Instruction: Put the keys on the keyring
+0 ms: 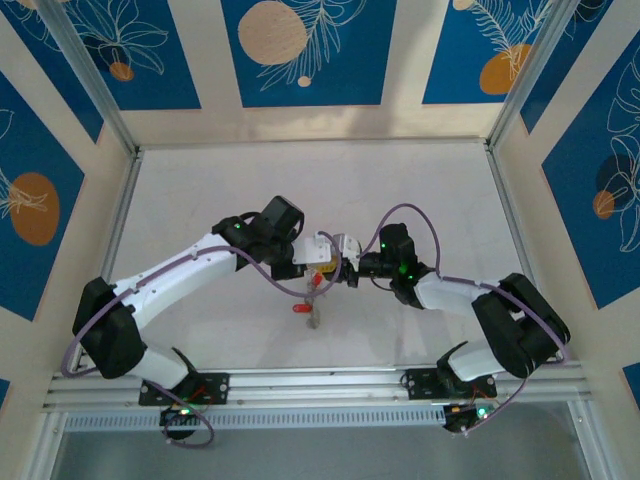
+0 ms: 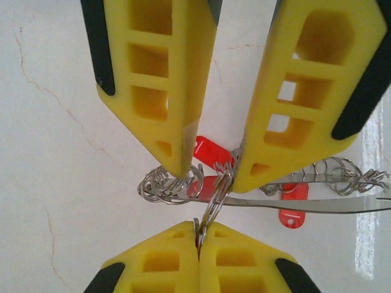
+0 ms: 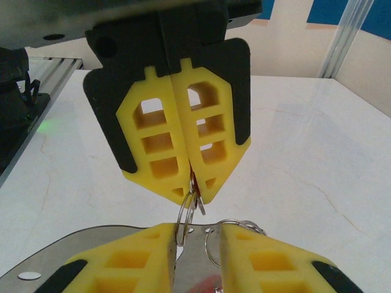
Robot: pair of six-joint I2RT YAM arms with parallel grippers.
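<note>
My left gripper (image 2: pixel 198 239) is shut on a key's small split ring (image 2: pixel 211 210), with a sliver of red tag between the pads. That ring reaches up to the keyring (image 2: pixel 330 206), a flat silvery band carrying more small rings (image 2: pixel 168 183) and red tags (image 2: pixel 293 210). My right gripper (image 3: pixel 198 237) faces the left gripper (image 3: pixel 192 192) tip to tip, its jaws a little apart with the keyring's band (image 3: pixel 91 241) between them. In the top view both grippers meet above mid-table, left gripper (image 1: pixel 325 262) and right gripper (image 1: pixel 349 268), with a red tag (image 1: pixel 302 307) dangling below.
The white marble-look table (image 1: pixel 200 190) spreads out on all sides of the grippers. Metal posts (image 1: pixel 120 215) and patterned walls enclose it on the left, right and far sides. The arm bases stand on a rail (image 1: pixel 320 385) at the near edge.
</note>
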